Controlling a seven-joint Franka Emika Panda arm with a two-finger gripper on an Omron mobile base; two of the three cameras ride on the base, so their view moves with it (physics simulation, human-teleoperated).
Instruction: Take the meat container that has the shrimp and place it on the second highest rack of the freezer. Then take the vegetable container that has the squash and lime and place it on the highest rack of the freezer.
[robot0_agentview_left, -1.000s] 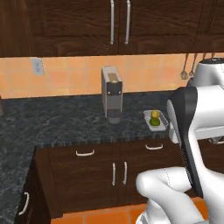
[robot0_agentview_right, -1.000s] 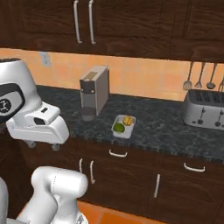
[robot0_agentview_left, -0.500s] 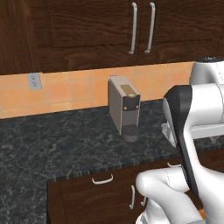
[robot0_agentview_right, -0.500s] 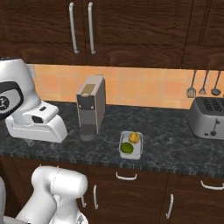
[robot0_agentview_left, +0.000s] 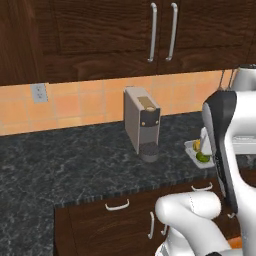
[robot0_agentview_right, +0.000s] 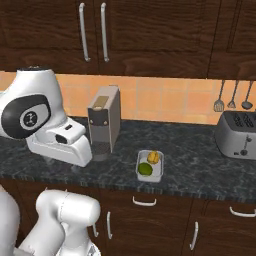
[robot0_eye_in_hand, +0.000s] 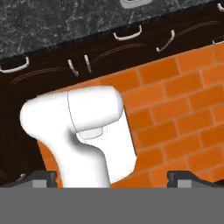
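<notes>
We see the veg container (robot0_agentview_right: 150, 165), a small white tray, sitting on the dark speckled counter (robot0_agentview_right: 200, 165) near its front edge, just right of the grey coffee machine (robot0_agentview_right: 103, 121). Inside it: the lime (robot0_agentview_right: 145, 169) toward the front, the squash (robot0_agentview_right: 154, 157) behind it, the two touching or nearly so. In the left base view the same tray (robot0_agentview_left: 192, 148) is partly hidden behind the white arm; we make out the lime (robot0_agentview_left: 202, 156) and a bit of the squash (robot0_agentview_left: 197, 145) there, coffee machine (robot0_agentview_left: 141, 122) to their left.

Further right on the counter stands a silver toaster (robot0_agentview_right: 236, 134), w/ three utensils (robot0_agentview_right: 232, 96) hanging on the orange tile backsplash above it. A wall outlet (robot0_agentview_left: 38, 92) shows on the backsplash at far left in the left base view. Dark wood upper cabinets w/ long bar handles (robot0_agentview_right: 93, 31) run across the top; lower drawers w/ curved pulls (robot0_agentview_right: 144, 201) sit under the counter.

Gripper (robot0_eye_in_hand: 112, 178): in the hand view its two dark fingertips (robot0_eye_in_hand: 40, 178) stand at opposite sides of the bottom, jaws spread wide apart, nothing between them. The hand cam looks down at orange brick-pattern floor (robot0_eye_in_hand: 175, 118) and the lower cabinet fronts, well apart from the tray.
</notes>
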